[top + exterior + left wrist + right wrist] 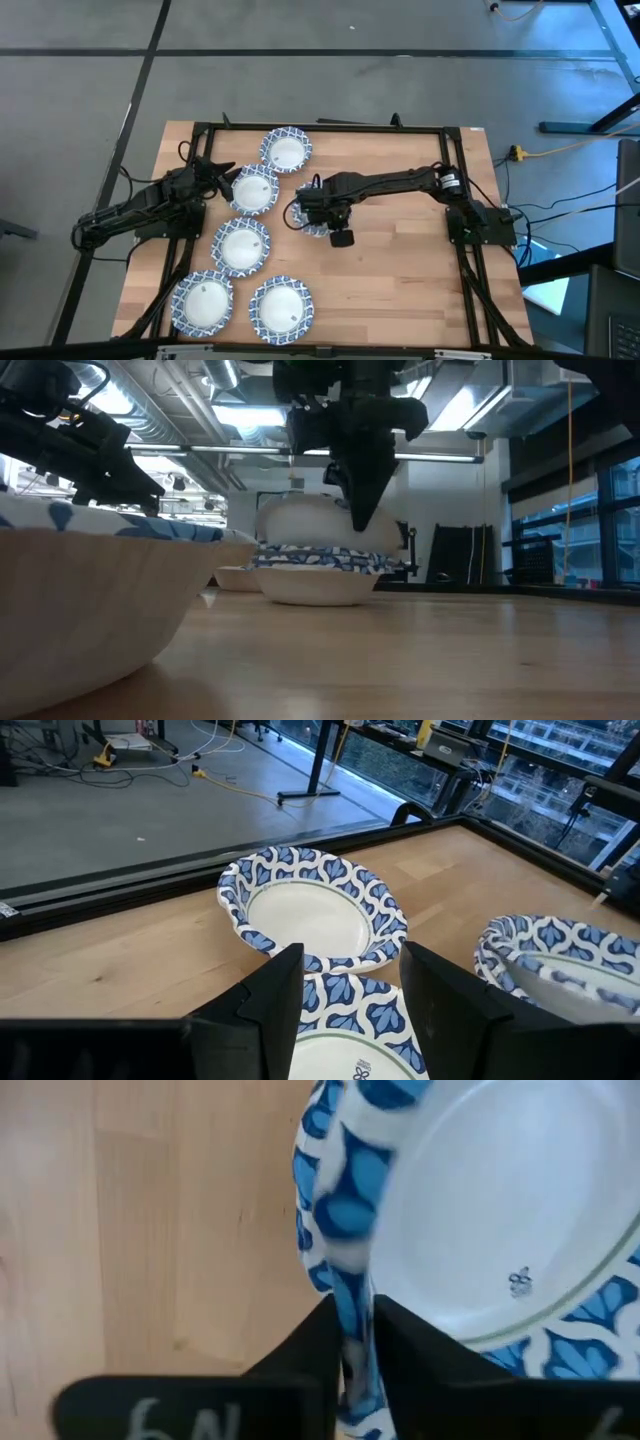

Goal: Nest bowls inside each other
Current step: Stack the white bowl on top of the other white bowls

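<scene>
Five blue-rimmed white bowls lie singly on the table's left half: bowl [286, 150], bowl [252, 190], bowl [241, 246], bowl [203, 303] and bowl [280, 310]. A stack of bowls [315, 575] stands on its base near the middle. My right gripper [318, 213] is above the stack, shut on a tilted bowl [310, 520]. My left gripper [350, 995] is open at the left edge of bowl [350, 1040]; its fingers are above and beside that rim, and I see no touch. My right gripper pinches the tilted bowl by its patterned rim [352, 1330], which runs edge-on between the two fingers, one finger on each face of the rim. The fingers come from above, pointing down. The bowl stands steeply tilted over the stack's rim [590, 1350]; whether its lower edge rests there is hidden.
The table's right half [420, 270] is bare wood. A black frame [330, 127] runs round the table's edge. In the low view, a near bowl [90, 600] fills the left foreground.
</scene>
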Controlling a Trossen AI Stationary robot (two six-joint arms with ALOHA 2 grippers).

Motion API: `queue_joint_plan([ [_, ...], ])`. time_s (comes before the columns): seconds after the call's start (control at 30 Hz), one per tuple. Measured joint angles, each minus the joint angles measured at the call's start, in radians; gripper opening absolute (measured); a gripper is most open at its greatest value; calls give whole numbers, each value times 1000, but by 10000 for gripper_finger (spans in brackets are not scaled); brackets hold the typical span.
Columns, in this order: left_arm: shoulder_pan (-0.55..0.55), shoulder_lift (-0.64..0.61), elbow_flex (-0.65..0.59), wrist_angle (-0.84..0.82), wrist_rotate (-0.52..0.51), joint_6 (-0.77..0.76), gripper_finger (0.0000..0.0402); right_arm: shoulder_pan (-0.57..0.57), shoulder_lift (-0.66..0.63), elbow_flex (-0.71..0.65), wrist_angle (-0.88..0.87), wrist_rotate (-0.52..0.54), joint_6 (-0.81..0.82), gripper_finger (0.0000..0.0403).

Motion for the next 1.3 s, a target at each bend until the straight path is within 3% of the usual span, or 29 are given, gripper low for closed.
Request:
queue_joint_plan([
  [0.37,0,0,0,0,0,0,161,-3,-23,0,2,37,19,156],
  [0.83,0,0,0,-1,7,1,161,-86,-246,-16,101,41,31,162],
  [0.93,0,0,0,-1,8,1,161,-115,-316,-113,174,41,39,162],
  [1.3,0,0,0,0,4,4,161,-201,-725,-700,585,56,182,162],
])
